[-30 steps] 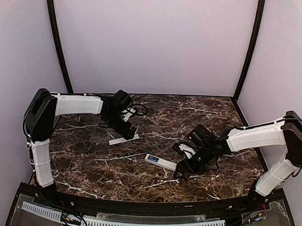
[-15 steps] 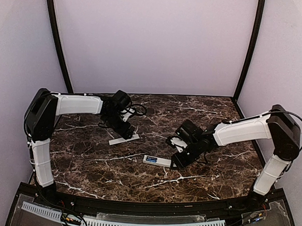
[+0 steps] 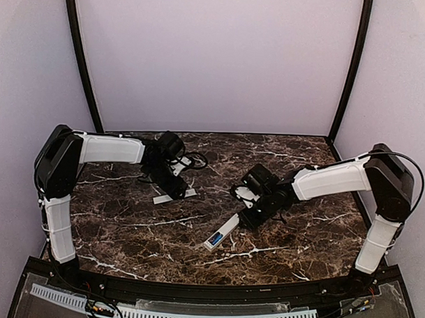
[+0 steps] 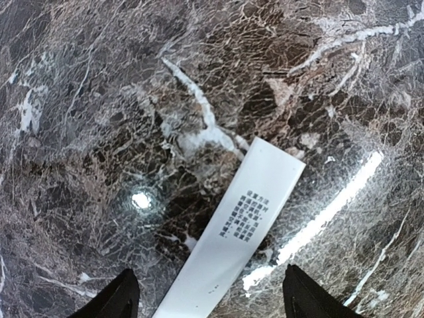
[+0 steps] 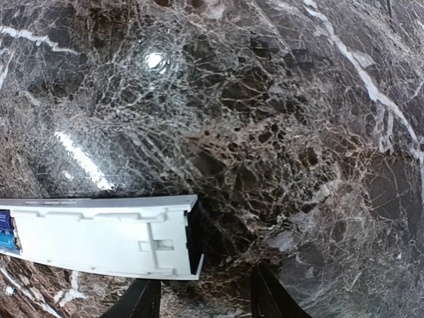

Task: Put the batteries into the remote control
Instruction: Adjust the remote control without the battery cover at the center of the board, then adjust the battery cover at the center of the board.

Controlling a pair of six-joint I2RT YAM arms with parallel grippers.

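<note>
Remote (image 3: 222, 232) lies diagonal at centre of table (image 3: 126, 233), toward near edge. Blue cell (image 5: 5, 228) is cut off in wrist view. Right tool (image 5: 202, 291), fingers spread, sits low at remote's far end. Left tool (image 4: 211, 291), fingers spread, straddles cover (image 4: 248, 218).

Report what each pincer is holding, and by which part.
Left pincer: nothing; it hangs open over the white strip. Right pincer: one end of the remote control lies close; a hold cannot be told.

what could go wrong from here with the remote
The remote lies loose on glossy marble with the right hand at one end; a nudge could spin it rather than grip it. Its bay is open with a blue battery at the other end, which a jolt might shake out. The cover under the open left hand lies flat, so it may skid.
</note>
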